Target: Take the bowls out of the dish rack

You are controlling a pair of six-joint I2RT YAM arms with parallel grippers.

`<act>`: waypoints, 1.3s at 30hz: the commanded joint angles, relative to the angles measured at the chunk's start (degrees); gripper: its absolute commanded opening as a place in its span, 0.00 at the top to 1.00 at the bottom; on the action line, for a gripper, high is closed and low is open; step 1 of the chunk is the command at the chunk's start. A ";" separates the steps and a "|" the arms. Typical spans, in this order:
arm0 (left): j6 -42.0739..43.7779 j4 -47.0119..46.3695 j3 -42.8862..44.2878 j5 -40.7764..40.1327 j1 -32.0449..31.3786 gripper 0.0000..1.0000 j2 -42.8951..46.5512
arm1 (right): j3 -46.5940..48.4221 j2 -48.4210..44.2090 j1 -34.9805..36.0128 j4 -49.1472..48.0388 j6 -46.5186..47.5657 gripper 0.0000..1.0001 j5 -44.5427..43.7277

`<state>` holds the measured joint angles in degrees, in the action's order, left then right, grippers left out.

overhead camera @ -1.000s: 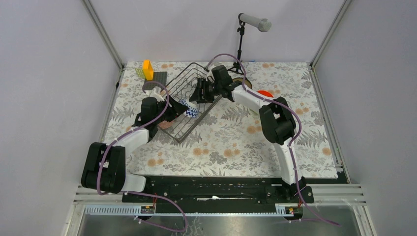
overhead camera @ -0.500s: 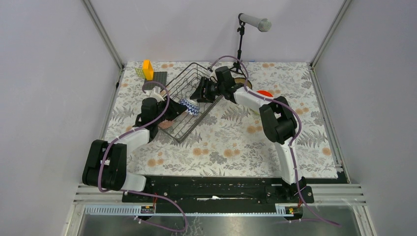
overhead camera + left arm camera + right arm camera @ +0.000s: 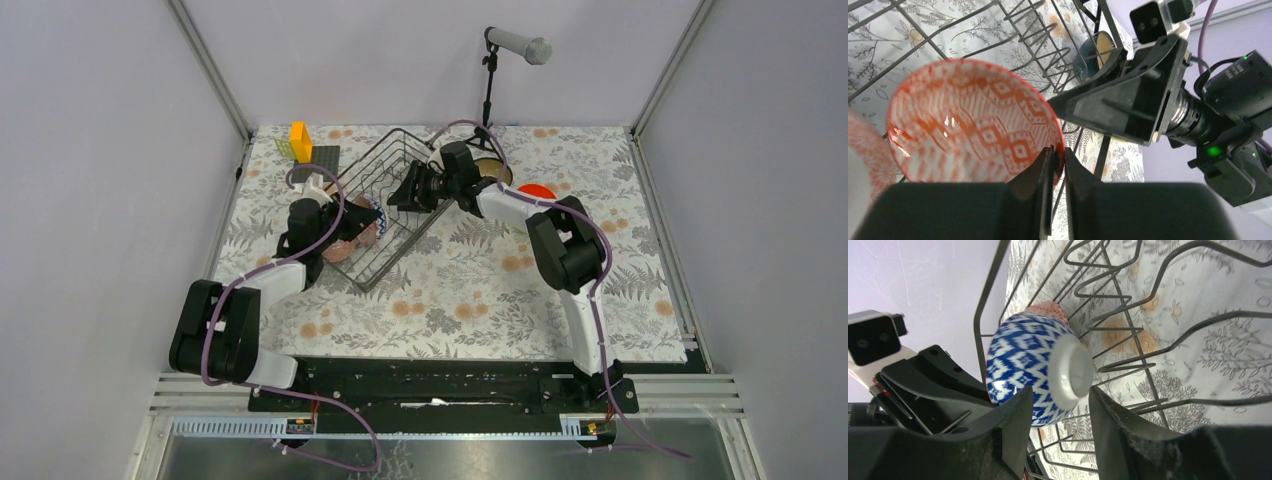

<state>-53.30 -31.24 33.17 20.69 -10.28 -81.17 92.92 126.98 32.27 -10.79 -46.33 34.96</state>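
A: While the table (image 3: 480,290) carries the dish rack (image 3: 395,256) slantwise near its far left corner, which arm is nearer a bowl?

B: Both reach inside it. The left gripper (image 3: 1057,155) is narrow, pinching the rim of the orange bowl (image 3: 968,120), whose mouth faces it.

A: And the right gripper (image 3: 1059,390)?

B: Its jaws stand half-wide and empty, just short of the blue-and-white bowl (image 3: 1023,360), foot toward the wrist.

Robotics lab test cell: plain grey walls (image 3: 100,160) in metal framing (image 3: 208,68) enclose a floral-covered tabletop (image 3: 480,300), a left arm (image 3: 268,280) and right arm (image 3: 582,320) bolted to its near rail (image 3: 440,388), a microphone (image 3: 520,46) on a stand.
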 commanded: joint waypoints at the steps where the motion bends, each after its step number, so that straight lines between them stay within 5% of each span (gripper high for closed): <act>1: 0.93 -4.79 1.32 -2.09 -0.23 0.92 1.18 | -2.61 -2.80 1.22 1.69 -0.24 0.65 3.10; 3: 1.57 -3.67 1.74 -2.10 -0.22 1.00 1.46 | -3.06 -3.30 1.24 1.65 -0.03 0.58 2.73; 7: 3.32 -0.26 2.23 -2.40 -0.23 1.00 3.16 | -3.67 -4.22 1.02 1.64 0.46 0.45 1.99; 26: 9.36 12.70 9.41 1.97 -1.01 1.00 13.25 | -6.94 -19.87 0.87 12.81 16.67 0.43 -12.06; 32: 16.48 22.31 16.20 -1.87 -6.30 1.00 15.14 | -9.54 -26.48 0.92 16.50 21.06 0.43 -16.65; 39: 24.50 30.93 23.33 -7.91 -16.83 1.00 14.45 | -20.58 -39.55 0.90 17.19 24.59 0.32 -30.33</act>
<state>-35.51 -2.59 51.09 17.23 -22.20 -68.34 77.01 95.96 33.21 5.32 -25.43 15.14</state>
